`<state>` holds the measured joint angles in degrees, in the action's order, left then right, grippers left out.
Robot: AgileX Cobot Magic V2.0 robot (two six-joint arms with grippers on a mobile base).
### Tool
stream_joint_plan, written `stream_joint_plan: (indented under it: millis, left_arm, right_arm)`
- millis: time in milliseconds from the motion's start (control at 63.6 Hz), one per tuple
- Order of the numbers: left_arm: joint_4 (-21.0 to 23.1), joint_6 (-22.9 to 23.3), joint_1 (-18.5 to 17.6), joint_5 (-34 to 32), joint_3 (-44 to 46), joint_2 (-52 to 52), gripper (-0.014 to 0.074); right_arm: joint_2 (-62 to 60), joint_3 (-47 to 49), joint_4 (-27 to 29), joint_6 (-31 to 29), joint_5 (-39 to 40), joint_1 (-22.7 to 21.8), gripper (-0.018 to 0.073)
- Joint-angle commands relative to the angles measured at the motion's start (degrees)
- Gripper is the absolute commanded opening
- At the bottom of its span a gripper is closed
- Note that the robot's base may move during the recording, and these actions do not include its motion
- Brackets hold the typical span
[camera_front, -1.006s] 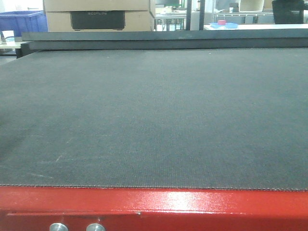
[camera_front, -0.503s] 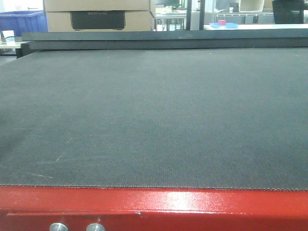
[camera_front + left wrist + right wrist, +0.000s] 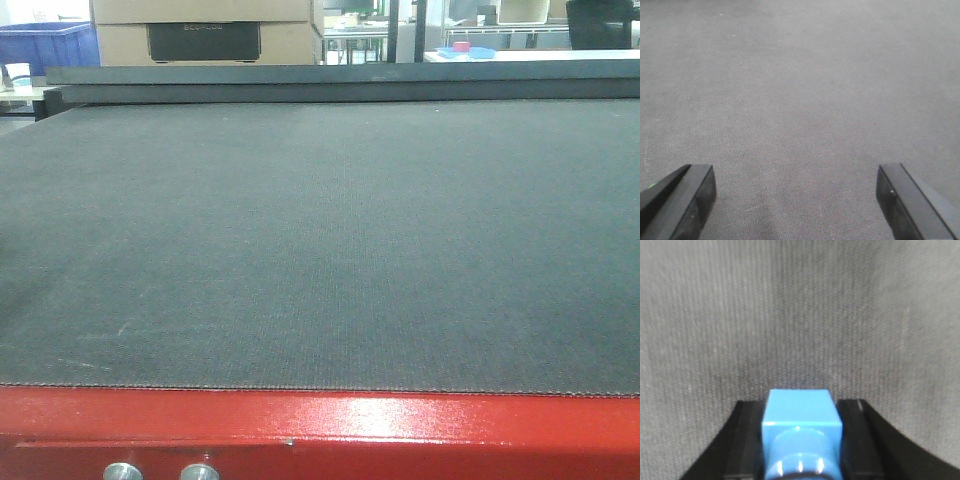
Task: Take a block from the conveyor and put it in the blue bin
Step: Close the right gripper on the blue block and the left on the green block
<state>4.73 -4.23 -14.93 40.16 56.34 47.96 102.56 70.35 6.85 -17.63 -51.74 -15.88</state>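
In the right wrist view, my right gripper (image 3: 799, 412) is shut on the bright blue block (image 3: 800, 432). The block sits between the two black fingers (image 3: 747, 440) and is held over the dark grey belt of the conveyor (image 3: 800, 315). In the left wrist view, my left gripper (image 3: 796, 192) is open and empty, with its black fingers (image 3: 682, 197) wide apart over the belt (image 3: 800, 90). The front view shows the conveyor (image 3: 320, 240) on its red frame (image 3: 400, 430). No arm, gripper or block shows in the front view.
A blue crate (image 3: 45, 45) stands at the far left behind the belt. Cardboard boxes (image 3: 205, 30) stand behind it. A small blue tray (image 3: 465, 52) with a red item lies on a far table at the right. Silver buttons (image 3: 122, 471) sit on the red frame.
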Motion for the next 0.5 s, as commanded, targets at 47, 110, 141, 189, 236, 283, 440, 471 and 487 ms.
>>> stream_joint_plan:
  millis: [47,110,141,189,236,283,440,471,487]
  left_arm:
    - [-0.3,0.4,0.0,-0.2,0.5,0.0,0.0548]
    - [-0.3,0.4,0.8,0.9,1.0,0.4,0.0548]
    - [-0.4,0.4,1.7,1.6,1.3,0.8,0.0548]
    - [-0.4,0.4,2.9,2.7,2.1,1.5,0.0548]
    - [-0.4,0.4,4.2,3.6,3.1,2.5,0.0548]
    - [-0.4,0.4,5.8,4.3,4.0,3.5,0.0548]
    - [-0.3,0.4,9.5,8.3,7.8,8.6,0.0548]
    - [-0.3,0.4,10.4,9.2,8.6,10.1,0.0548]
    - [-0.3,0.4,10.7,9.7,8.9,10.8,0.0548]
  right_arm:
    - [-0.6,0.3,-0.5,-0.3,-1.2,-0.4,-0.0139]
    - [-2.1,0.3,0.9,-0.3,-1.4,-0.4,-0.0160]
    - [-3.0,0.3,2.1,-0.3,-1.5,-0.4,-0.0157]
    - [-4.8,0.3,4.3,-0.3,-1.6,-0.3,-0.0157]
    - [-6.5,0.3,5.5,-0.3,-1.9,0.3,-0.0157]
    - [-8.7,0.3,6.2,-0.3,-1.9,1.3,-0.0157]
    - [-14.9,0.3,6.6,-0.3,-1.9,7.1,-0.0157]
    - [-15.8,0.3,6.8,-0.3,-1.9,8.5,-0.0157]
    - [-16.3,0.3,6.8,-0.3,-1.9,9.6,-0.0157]
